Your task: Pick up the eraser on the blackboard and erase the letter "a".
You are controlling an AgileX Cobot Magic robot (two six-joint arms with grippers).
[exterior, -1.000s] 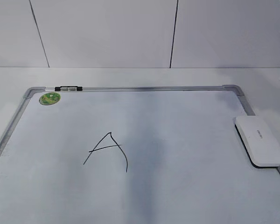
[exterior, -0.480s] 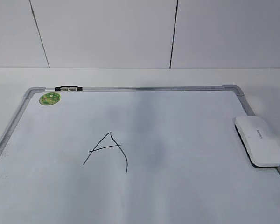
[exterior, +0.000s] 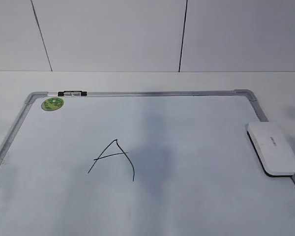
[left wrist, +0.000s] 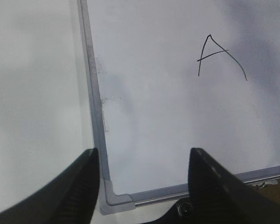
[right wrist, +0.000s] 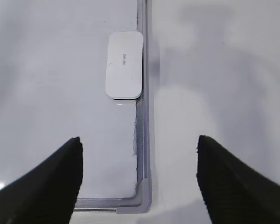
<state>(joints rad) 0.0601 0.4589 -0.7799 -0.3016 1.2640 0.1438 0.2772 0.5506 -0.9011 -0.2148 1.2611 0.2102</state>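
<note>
stage: not begun | eraser untouched at board right edge | letter intact, board centre-left | left tool apart, empty | right tool apart, empty, well short of eraser | left: grasp, wipe

A bare, purpose-built test space, more lab bench than office or classroom. The blackboard, really a white dry-erase board in a grey metal frame, lies flat on a plain white worktop instead of hanging on a wall. Behind the board rises a wall of large, blank white panels split by thin dark seams. Everything around the board is the same featureless white, evenly lit, with only soft shadows.
</note>
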